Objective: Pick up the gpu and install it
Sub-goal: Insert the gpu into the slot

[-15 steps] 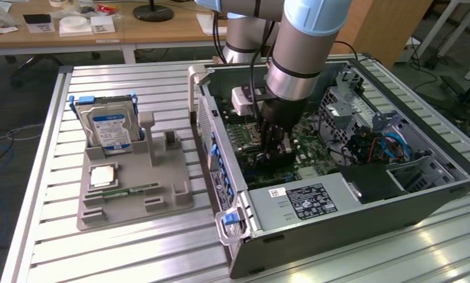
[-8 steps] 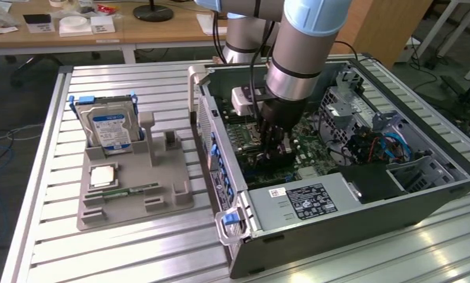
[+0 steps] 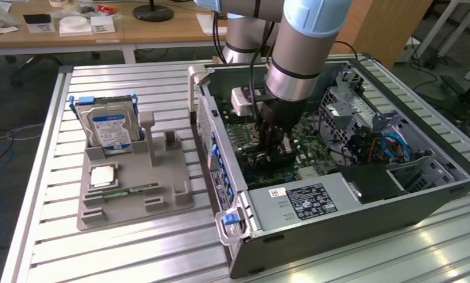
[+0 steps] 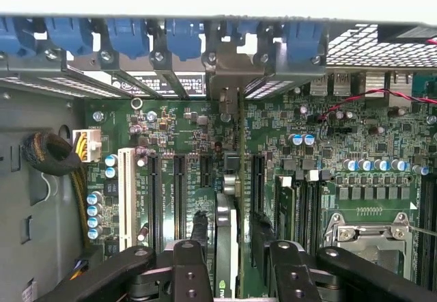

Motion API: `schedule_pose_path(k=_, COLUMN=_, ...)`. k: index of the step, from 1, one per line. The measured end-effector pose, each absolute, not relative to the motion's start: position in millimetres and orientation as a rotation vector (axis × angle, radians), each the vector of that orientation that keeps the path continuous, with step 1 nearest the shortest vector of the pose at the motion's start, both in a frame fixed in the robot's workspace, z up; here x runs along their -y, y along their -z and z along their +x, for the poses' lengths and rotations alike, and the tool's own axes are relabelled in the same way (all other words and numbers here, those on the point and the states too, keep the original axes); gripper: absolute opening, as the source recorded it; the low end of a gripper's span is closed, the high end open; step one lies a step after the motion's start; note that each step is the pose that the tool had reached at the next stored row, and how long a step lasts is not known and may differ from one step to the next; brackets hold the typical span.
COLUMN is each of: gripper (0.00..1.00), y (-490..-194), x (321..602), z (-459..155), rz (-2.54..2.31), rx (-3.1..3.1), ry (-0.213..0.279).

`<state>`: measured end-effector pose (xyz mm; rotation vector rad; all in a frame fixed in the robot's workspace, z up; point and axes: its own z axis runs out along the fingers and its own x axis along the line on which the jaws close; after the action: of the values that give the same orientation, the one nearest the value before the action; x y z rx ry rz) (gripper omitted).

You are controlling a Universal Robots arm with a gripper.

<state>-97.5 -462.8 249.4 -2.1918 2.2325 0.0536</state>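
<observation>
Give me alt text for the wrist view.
Looking down into an open PC case, the open gripper straddles the gpu, which stands on edge on the green motherboard, its bracket end toward the blue slot latches on the case's rear wall.

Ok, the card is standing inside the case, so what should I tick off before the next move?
1. gpu upright in a slot on the motherboard: ok.
2. gpu pushed fully home: cannot tell.
3. gpu's bracket end up against the rear wall of the computer case: ok.
4. pincer jaws open, astride the gpu: ok.
5. red and black wire away from the gpu: ok.
6. hard drive standing outside the computer case, apart from the arm: ok.
</observation>
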Motion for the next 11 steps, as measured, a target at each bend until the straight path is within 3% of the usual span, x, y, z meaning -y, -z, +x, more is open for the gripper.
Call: schedule_pose_path(k=11, gripper=0.40, y=-269, x=463, z=-97, rz=-2.192, rx=-2.232, ry=-0.053)
